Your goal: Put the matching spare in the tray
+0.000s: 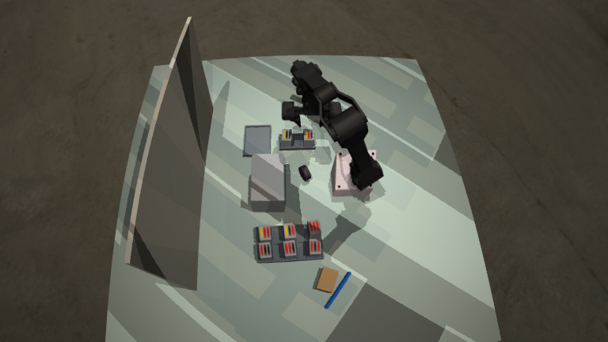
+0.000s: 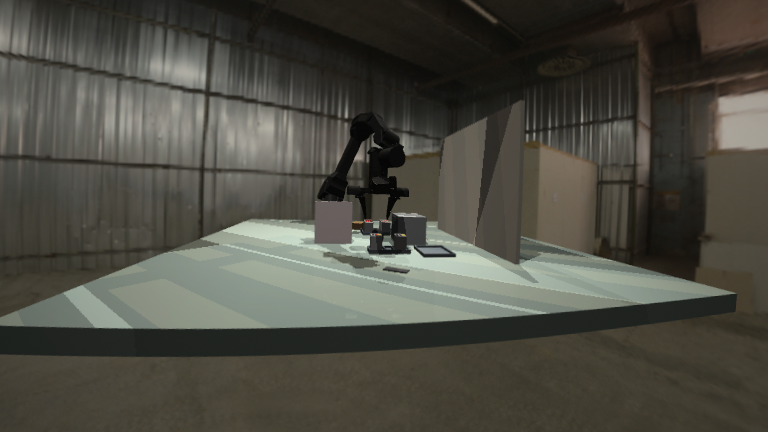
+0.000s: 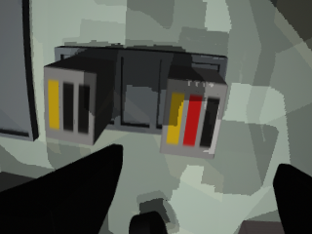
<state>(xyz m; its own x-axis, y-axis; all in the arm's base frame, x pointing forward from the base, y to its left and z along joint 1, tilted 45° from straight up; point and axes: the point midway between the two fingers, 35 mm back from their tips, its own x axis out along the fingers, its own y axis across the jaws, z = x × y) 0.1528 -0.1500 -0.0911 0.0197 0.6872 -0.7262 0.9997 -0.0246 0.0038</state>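
Observation:
My gripper [image 1: 309, 123] [image 2: 377, 217] [image 3: 201, 166] is open and empty, above the small rack [image 1: 297, 146] [image 3: 141, 73]. The rack holds a yellow-black-black block [image 1: 286, 135] [image 3: 70, 104] and a yellow-red-black block [image 1: 308, 135] [image 3: 192, 119]; in the wrist view the latter lies between and beyond the fingertips. The grey tray [image 1: 257, 141] [image 2: 434, 250] [image 3: 12, 73] is empty beside the rack. The mounted unit [image 1: 267, 176] [image 2: 416, 229] is a grey box; no code shows on its visible sides. A larger rack [image 1: 274, 258] holds several striped blocks, including a yellow-red-red one [image 1: 264, 232].
A tall panel [image 1: 170, 176] [image 2: 498, 189] stands at the side beyond the tray. The arm's pink base box [image 1: 340, 176] [image 2: 333, 223] stands across from the unit. A black round piece [image 1: 305, 172] [image 3: 148, 224] lies between them. A brown block [image 1: 328, 279] and blue rod [image 1: 338, 290] lie beyond the larger rack.

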